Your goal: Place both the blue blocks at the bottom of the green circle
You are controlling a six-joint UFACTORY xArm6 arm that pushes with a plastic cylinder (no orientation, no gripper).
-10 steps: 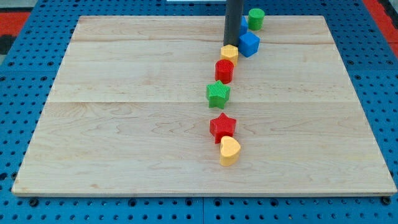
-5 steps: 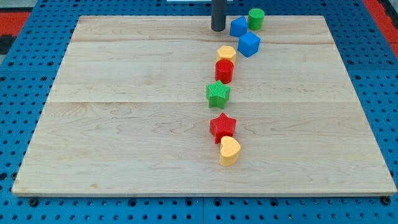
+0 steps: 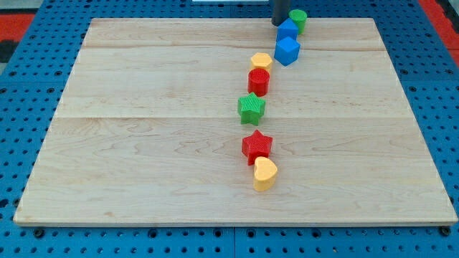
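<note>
Tip: my tip (image 3: 280,23) is seen at the view's top edge of the wooden board (image 3: 143,143); it is a bare rod with no jaws, so nothing can be opened, closed or clamped.

Green circle: the green cylinder (image 3: 297,20) stands just to the view's right of the tip, near but apparently not touching.

Upper blue block: a small blue block (image 3: 287,31), shape hard to make out, sits just below and to the right of the tip, seemingly in contact with it and tucked against the green cylinder's lower left.

Lower blue block: the blue cube (image 3: 287,51) lies further below the tip, touching or nearly touching the upper blue block.

Handling: both blue blocks are judged light, rigid and ready to slide on smooth wood; they can only be pushed, best through the middle of a flat side, or they may spin away.

Axis: no long axis is shown by the cube; a corner is turned toward the view's bottom.

Others: a yellow block (image 3: 262,61) and red cylinder (image 3: 259,81) are placed below and left of the tip.
</note>
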